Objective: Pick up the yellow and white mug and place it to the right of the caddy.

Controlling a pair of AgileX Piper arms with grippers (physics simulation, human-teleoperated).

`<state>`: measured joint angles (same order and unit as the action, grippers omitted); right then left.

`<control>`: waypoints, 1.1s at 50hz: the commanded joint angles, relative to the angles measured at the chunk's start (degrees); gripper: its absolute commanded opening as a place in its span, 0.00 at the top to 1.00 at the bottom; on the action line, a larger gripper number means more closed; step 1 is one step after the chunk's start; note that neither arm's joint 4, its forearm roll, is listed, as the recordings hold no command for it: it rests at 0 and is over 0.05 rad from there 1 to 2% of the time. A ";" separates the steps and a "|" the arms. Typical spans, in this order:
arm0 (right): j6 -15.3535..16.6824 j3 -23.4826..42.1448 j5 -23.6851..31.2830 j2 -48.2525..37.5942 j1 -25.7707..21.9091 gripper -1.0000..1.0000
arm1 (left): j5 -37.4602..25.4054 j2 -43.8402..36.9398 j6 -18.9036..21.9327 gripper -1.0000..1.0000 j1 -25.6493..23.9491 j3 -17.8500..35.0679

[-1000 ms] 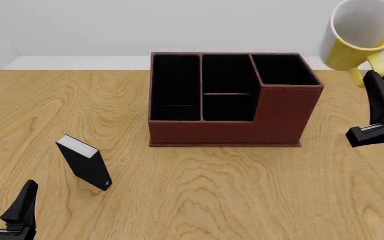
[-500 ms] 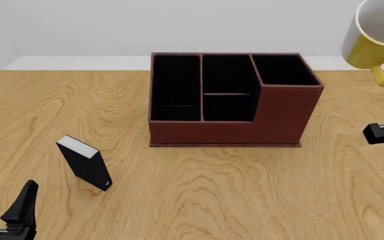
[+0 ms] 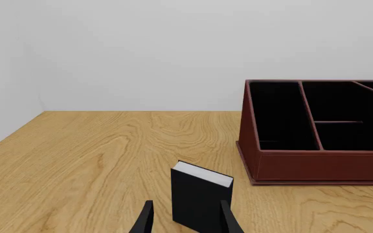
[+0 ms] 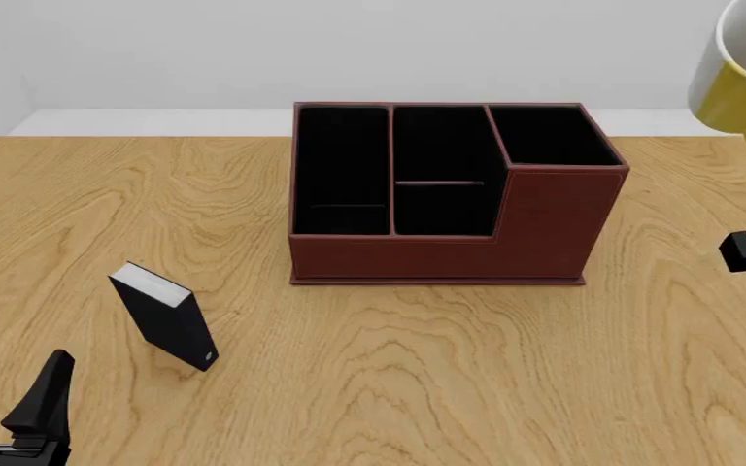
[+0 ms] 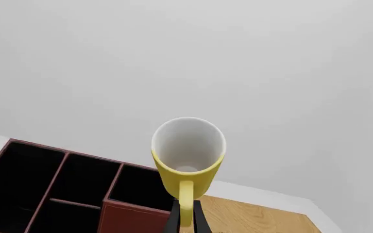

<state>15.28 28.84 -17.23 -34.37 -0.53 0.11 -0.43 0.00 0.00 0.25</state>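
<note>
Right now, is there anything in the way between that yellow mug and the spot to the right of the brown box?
Nothing visible. The right pincer holds the mug by its handle, up in the air right of the caddy; the table shown there is bare wood.

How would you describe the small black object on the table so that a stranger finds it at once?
Start at the big reddish-brown caddy in the middle of the wooden table. Look toward its near left: the black box stands alone there. It is book-like, with a white edge.

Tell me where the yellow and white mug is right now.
In the front view the yellow and white mug is at the far right edge, held off the table by its handle in the right claw, beyond the caddy.
</note>
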 commanded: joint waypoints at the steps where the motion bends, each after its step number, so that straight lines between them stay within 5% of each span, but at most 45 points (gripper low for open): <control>1: -0.52 0.10 -0.77 -0.71 1.71 1.00 | 0.00 0.00 0.00 0.00 0.00 0.00; 55: -6.80 -5.47 -10.74 -12.28 7.32 1.00 | 0.00 0.00 0.00 0.00 0.00 0.00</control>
<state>9.71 24.40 -26.00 -44.90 6.27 0.11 -0.43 0.00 0.00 0.25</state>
